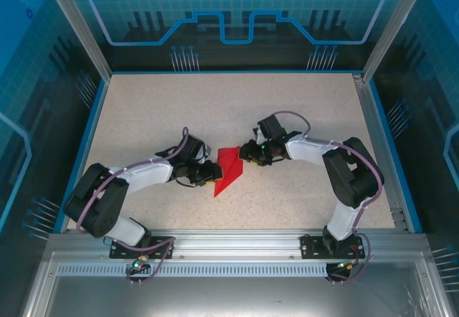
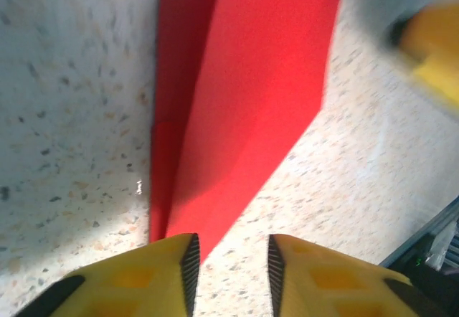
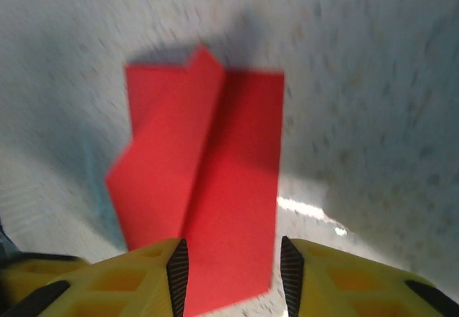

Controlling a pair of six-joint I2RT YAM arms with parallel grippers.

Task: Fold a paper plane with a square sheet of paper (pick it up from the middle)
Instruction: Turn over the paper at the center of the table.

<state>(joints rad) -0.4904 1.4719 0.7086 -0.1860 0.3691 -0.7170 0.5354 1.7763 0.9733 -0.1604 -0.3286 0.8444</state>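
Red paper plane (image 1: 228,168) is lying flat near the middle of the table (image 1: 301,102), a little closer to the near edge than to the far one. It is showing a slim dart shape with one long crease, and its pointed end is directing toward the near edge, slightly to the left.

The left gripper (image 1: 208,172) is standing just beside the plane on the side of the left edge. In the left wrist view its jaws are standing apart (image 2: 229,259); the speckled table is showing in the gap, and the narrow end of the plane (image 2: 244,80) is reaching to the inner edge of one yellow finger (image 2: 172,274).

The right gripper (image 1: 247,152) is standing at the plane's wider end. In the right wrist view its jaws are also standing apart (image 3: 233,267), and the plane (image 3: 208,166) is lying on the table with its near edge between them. I cannot tell if the pads are touching it.
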